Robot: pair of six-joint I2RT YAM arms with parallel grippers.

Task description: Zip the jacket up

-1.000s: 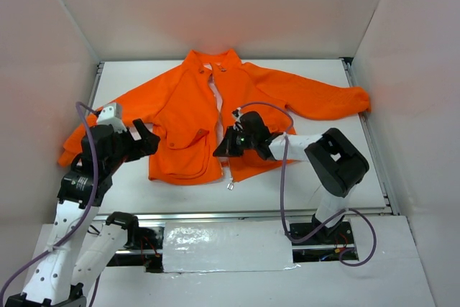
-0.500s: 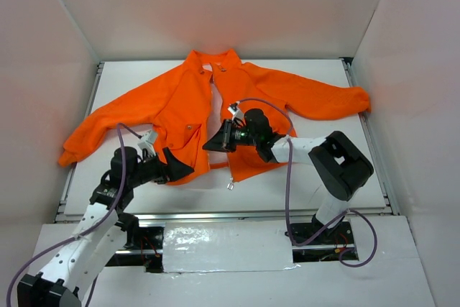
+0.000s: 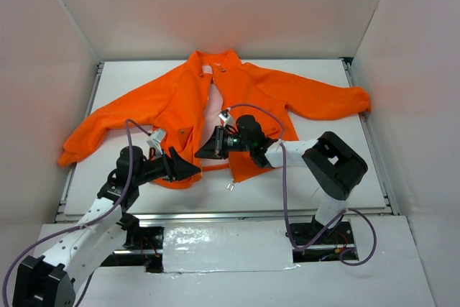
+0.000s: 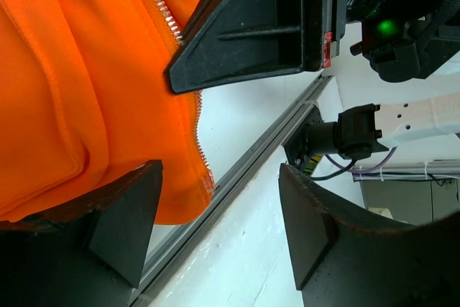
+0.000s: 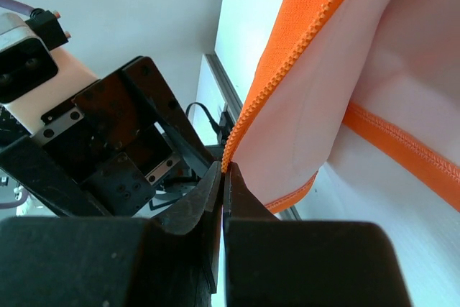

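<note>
From above, the jacket (image 3: 251, 98) lay flat on the table (image 3: 338, 167). Its collar was at the top middle of the frame and its sleeves went out to both sides. The open front ran up and down the frame, from the hem to the collar. Your right gripper (image 3: 203, 152) was at the low end of that gap. Your left gripper (image 3: 188, 170) sat just below and left of it, at the hem of the left-hand front piece.

In the left wrist view, your left fingers (image 4: 122, 228) were spread apart and pinched nothing. Orange cloth filled the upper left. Its bottom corner, with the zipper teeth (image 4: 164, 16), hung just beside the lower left finger. The right gripper's black tip crossed that toothed edge from the top.

In the right wrist view, your right fingers (image 5: 215, 192) were pressed together, pinching the low end of a row of teeth. That row ran up to the upper right.

I think the left gripper was nearer the loose corner. The corner needed to sit between its fingers before you squeezed.
</note>
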